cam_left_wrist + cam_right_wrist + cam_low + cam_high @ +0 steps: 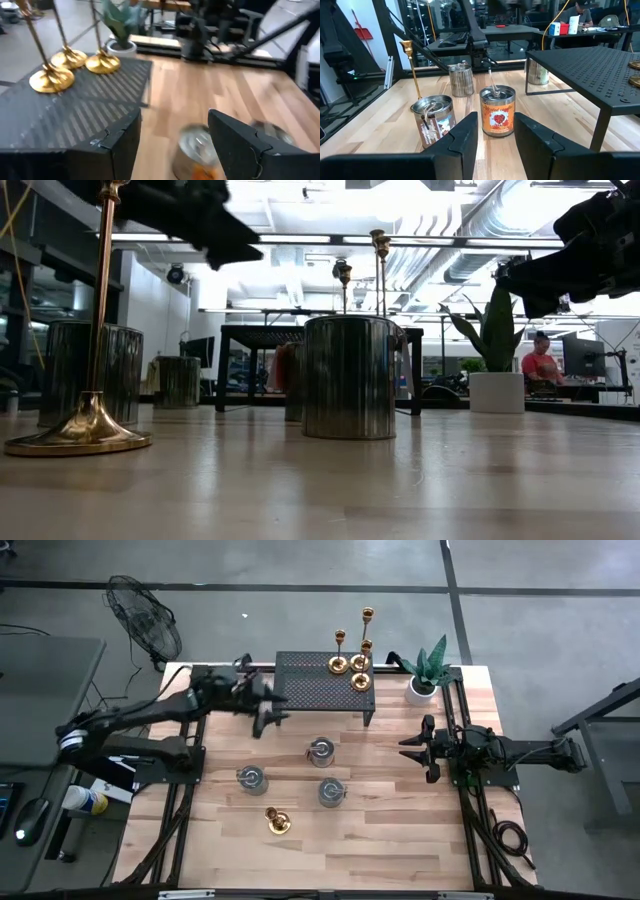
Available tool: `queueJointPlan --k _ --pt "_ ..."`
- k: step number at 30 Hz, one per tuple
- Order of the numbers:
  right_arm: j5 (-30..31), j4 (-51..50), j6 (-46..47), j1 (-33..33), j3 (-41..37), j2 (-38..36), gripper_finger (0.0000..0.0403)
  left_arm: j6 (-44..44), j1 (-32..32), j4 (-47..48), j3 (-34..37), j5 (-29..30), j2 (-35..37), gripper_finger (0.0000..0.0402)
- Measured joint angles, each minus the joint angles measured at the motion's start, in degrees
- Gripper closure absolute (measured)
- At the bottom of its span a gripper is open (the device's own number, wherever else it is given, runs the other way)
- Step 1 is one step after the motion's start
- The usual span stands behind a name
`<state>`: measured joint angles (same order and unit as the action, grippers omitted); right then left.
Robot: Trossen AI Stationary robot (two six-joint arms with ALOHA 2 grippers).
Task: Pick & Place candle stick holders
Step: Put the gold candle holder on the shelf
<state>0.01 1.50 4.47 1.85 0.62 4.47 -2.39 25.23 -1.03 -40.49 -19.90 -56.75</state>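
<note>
Left gripper (pixel 268 712): reaching in from 9 o'clock, hovering over the wood just off the left end of the black perforated stand (pixel 310 690). Fingers (pixel 245 145) standing well apart in the left wrist view, gripping nothing.

Right gripper (pixel 418 748): held above the table at 3 o'clock, pointing toward centre. Fingers (pixel 540 140) parted, holding nothing, facing the tin with the red label (pixel 497 111).

Candle stick holders, three on stand (pixel 355 665): clustering at the stand's right end, about 12 to 1 o'clock from table centre. Shining gold, slender stems rising from round flared bases, heights differing. Standing upright, bases near one another; touching or not, cannot tell.

Candle stick holder, fourth (pixel 276 822): standing alone on the wood at 6 to 7 o'clock, well apart from the stand. Showing tall and upright in the low view, brass stem over a broad glossy base (pixel 80 435).

Tins, four: three (pixel 320 750) sitting between stand and lone holder, around table centre, one by the stand's left end.

Potted plant (pixel 425 675): sitting at 1 to 2 o'clock, just beside the stand's right end.
</note>
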Motion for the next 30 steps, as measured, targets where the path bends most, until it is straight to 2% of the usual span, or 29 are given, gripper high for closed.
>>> queueJointPlan --k 8,15,21,26,30 --pt "0.0 0.0 0.0 0.0 0.0 0.0 0.0285 0.1 -10.5 9.4 8.8 3.7 16.3 0.0175" --pt "0.0 0.0 0.0 0.0 0.0 0.0 0.0285 2.7 -22.7 12.2 14.3 7.0 23.0 0.0175" --pt "0.0 0.0 0.0 0.0 0.0 0.0 0.0285 4.4 -33.5 12.0 16.7 12.9 23.3 0.0175" --pt "0.0 0.0 0.0 0.0 0.0 0.0 0.0285 4.6 -42.0 11.2 16.7 19.7 18.7 0.0175" --pt "0.0 0.0 0.0 0.0 0.0 0.0 0.0285 6.6 -46.3 7.7 16.8 23.1 13.4 0.0175"
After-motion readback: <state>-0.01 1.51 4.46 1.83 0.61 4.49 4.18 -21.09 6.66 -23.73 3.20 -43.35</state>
